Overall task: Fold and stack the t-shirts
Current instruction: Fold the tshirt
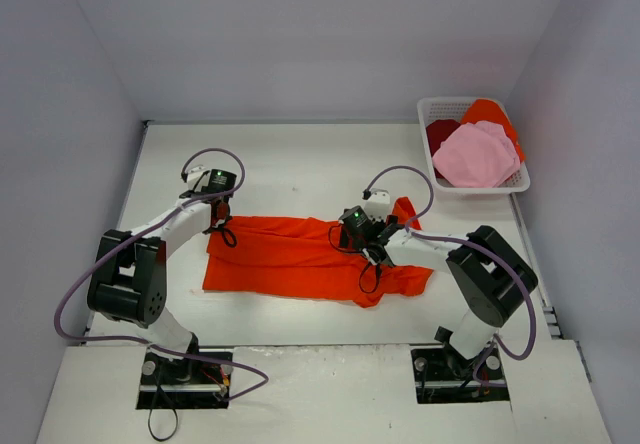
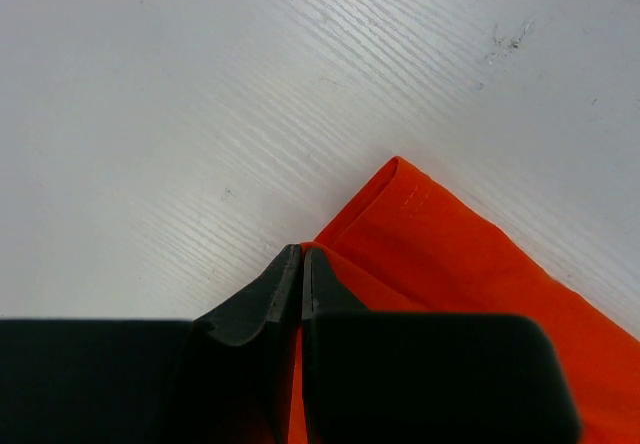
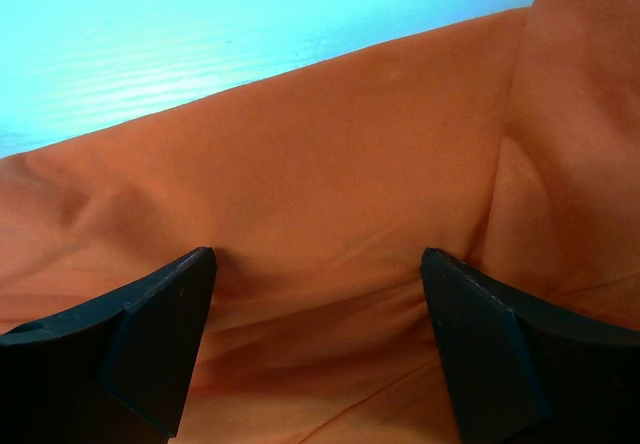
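A large orange-red t-shirt (image 1: 290,259) lies in a long, wrinkled strip across the middle of the table. My left gripper (image 1: 222,226) is at its far left corner. In the left wrist view the gripper (image 2: 301,251) is shut on the edge of the shirt (image 2: 450,264), and cloth shows between the fingers. My right gripper (image 1: 370,256) is over the shirt's right part. In the right wrist view it (image 3: 318,259) stands open, both tips down on the wrinkled cloth (image 3: 330,144), with nothing pinched. More t-shirts sit in the basket: pink (image 1: 475,156), dark red (image 1: 440,132) and orange (image 1: 490,112).
The white lattice basket (image 1: 475,190) stands at the back right corner, against the right wall. Bare white table (image 1: 300,164) lies beyond the shirt. Grey walls close in the left, back and right sides.
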Available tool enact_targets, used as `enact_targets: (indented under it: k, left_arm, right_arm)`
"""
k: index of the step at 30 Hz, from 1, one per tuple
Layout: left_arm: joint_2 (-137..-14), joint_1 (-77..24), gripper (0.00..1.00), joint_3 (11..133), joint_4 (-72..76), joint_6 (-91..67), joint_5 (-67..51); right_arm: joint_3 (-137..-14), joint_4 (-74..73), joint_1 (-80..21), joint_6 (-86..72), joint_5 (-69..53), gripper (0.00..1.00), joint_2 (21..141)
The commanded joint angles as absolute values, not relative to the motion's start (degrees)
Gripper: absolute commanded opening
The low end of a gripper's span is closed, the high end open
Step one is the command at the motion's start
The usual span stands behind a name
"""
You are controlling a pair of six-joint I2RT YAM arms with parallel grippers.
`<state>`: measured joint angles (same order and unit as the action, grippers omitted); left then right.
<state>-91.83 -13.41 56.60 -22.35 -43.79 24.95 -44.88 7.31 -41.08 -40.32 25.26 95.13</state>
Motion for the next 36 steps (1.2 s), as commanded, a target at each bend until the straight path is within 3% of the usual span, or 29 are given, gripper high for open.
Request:
enact_targets:
  k: [1,16,19,20,23,31,36]
  left_arm:
    - [-90.79,-12.22,0.00,59.33,-20.74,-43.07,26.89]
    - [-88.78,-11.25,0.00,57.66,-20.74,-43.15,26.02]
    - [-87.63,-11.25,0.39,57.66,-20.74,-43.15,25.66]
    - [-87.45,-11.25,0.61,57.74,-21.00,-43.24,25.66]
    - [-86.49,-11.34,0.78,58.18,-21.36,-43.33,25.14]
    - [-83.85,-13.88,0.79,60.20,-21.09,-44.21,21.27]
    - [-84.02,-20.73,0.79,62.84,-21.09,-46.40,20.92]
  right_arm:
    - [-45.09,3.60,-41.13,-41.39,27.33,0.81,93.87]
    - [-44.91,3.25,-41.22,-41.57,27.16,0.81,93.17]
    - [-44.56,3.08,-41.22,-41.66,27.25,0.81,92.29]
    - [-44.56,2.99,-41.22,-41.66,27.25,0.81,92.11]
    - [-44.56,2.99,-41.22,-41.75,27.07,0.82,91.23]
    - [-45.18,2.73,-41.31,-41.66,26.89,0.87,89.56]
    - [-45.70,2.02,-41.31,-41.49,27.25,0.89,87.72]
